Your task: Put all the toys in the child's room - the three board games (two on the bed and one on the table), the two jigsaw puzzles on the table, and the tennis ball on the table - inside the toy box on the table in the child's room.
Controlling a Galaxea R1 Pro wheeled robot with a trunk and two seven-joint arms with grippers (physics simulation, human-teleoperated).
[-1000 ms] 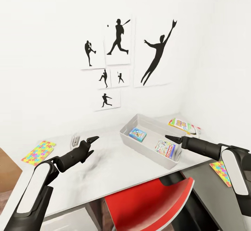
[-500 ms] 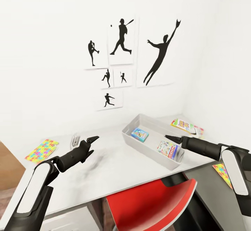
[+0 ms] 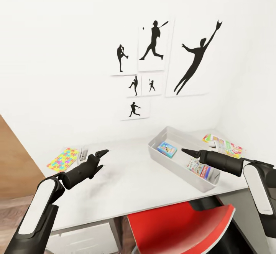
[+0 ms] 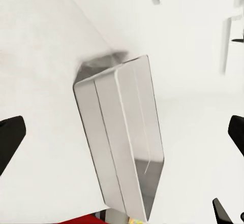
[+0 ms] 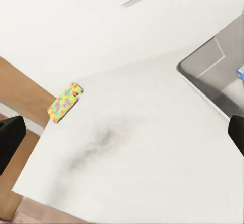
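Desk (image 3: pixel 153 188): 2 games in bin (image 3: pixel 168 162).

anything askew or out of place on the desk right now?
Nothing spilled or damaged. The grey bin sits skewed to the desk edge, two game boxes inside. A third game box lies beyond it, and a puzzle square lies at the far left.
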